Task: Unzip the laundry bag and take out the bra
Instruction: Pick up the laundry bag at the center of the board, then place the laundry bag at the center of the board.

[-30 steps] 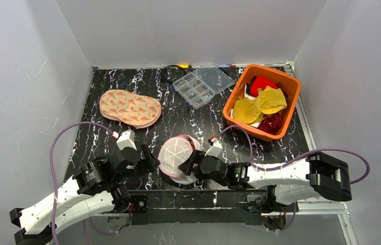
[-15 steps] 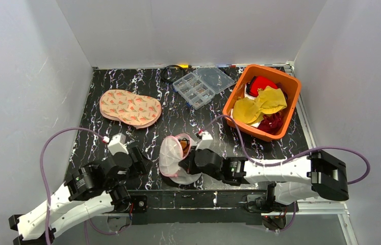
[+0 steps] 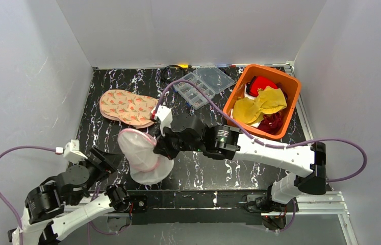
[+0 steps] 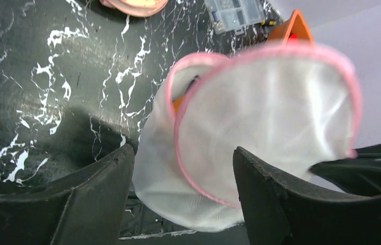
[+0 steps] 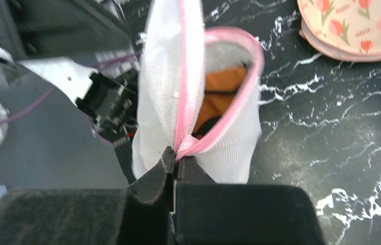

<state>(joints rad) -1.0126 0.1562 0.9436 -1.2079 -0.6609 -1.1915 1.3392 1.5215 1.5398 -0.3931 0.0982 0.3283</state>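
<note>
While the right tool (image 5: 175, 157) is pinching the pink zip rim (image 5: 182, 76) with its jaws closed tight on that seam, the laundry bag (image 3: 140, 152) is hanging from it left of centre in the overhead view. Its lower mesh is sagging toward the near edge of the desk (image 3: 203, 171), though whether it is touching the surface I cannot tell. Seen from the right wrist, the mouth is gaping between two pink edges, and orange fabric (image 5: 213, 97) with a dark strap is showing inside; I am taking that to be the bra. The left tool (image 4: 183, 153) is standing wide and empty at the lower left of the overhead view, with the bag's round face just beyond its fingers. I am judging the step in hand to be getting the garment out through a partly opened zip. Doing it well is calling for the right tool to be gripping the rim firmly and high, turning the gap toward the left tool. The left tool should be entering through the gap, not pressing against the mesh wall, and closing only on the orange fabric, never on mesh or rim. Drawing out slowly, away from the held seam, is lessening the chance of the strap snagging on the zip. If the gap is proving too narrow, more of the zip is needing to be run open first.
</note>
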